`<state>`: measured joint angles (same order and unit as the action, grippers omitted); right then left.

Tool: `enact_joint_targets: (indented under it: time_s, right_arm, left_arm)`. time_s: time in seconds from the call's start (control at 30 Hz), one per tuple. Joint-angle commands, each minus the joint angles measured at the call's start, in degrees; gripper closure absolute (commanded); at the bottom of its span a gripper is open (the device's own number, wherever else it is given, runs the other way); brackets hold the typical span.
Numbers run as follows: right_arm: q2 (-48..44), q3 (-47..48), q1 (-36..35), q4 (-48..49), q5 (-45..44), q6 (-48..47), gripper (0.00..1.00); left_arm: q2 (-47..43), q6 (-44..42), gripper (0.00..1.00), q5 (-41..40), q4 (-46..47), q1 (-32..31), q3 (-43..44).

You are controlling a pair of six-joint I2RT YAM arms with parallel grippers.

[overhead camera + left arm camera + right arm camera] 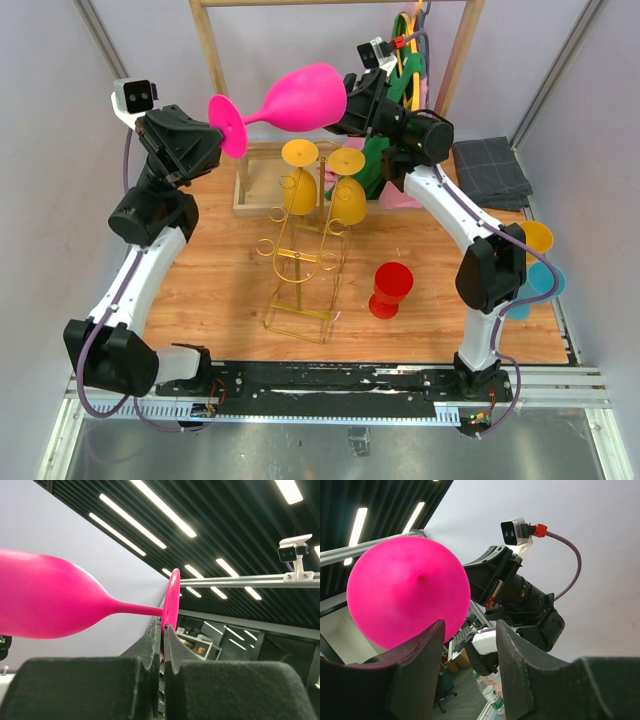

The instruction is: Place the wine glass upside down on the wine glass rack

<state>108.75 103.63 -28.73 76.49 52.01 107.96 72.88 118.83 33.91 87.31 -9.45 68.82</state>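
Observation:
A pink wine glass [305, 98] hangs on its side in the air above the back of the table. My left gripper [228, 135] is shut on the rim of its round foot, seen edge-on in the left wrist view [171, 597] between the closed fingertips [163, 627]. My right gripper [352, 100] is open at the bowl end; in the right wrist view the pink bowl [405, 587] sits beside the left finger, not between the jaws [467, 625]. The gold wire wine glass rack [300, 260] stands below in the middle, with two yellow glasses [300, 185] hanging upside down on it.
A red glass [390, 290] stands upright to the right of the rack. A tall wooden rail frame [215, 60] with green hangers [408, 70] stands at the back. A grey cloth [490, 170] lies back right; orange [537, 238] and teal [546, 280] cups sit at the right edge.

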Motion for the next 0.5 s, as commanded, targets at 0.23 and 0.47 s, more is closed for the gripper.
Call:
enact_joint_targets:
  time_s: [0.23, 0.47]
  right_arm:
    - [-6.33, -6.08, 3.65, 7.12, -1.36, 2.78, 0.49]
    - [-14.05, -15.13, 7.74, 5.79, 0.93, 0.09, 0.49]
  left_arm:
    - [0.95, 11.83, 1.0, 0.04, 9.98, 0.29, 8.66]
    - [0.94, 2.97, 1.0, 7.15, -1.0, 3.28, 11.58]
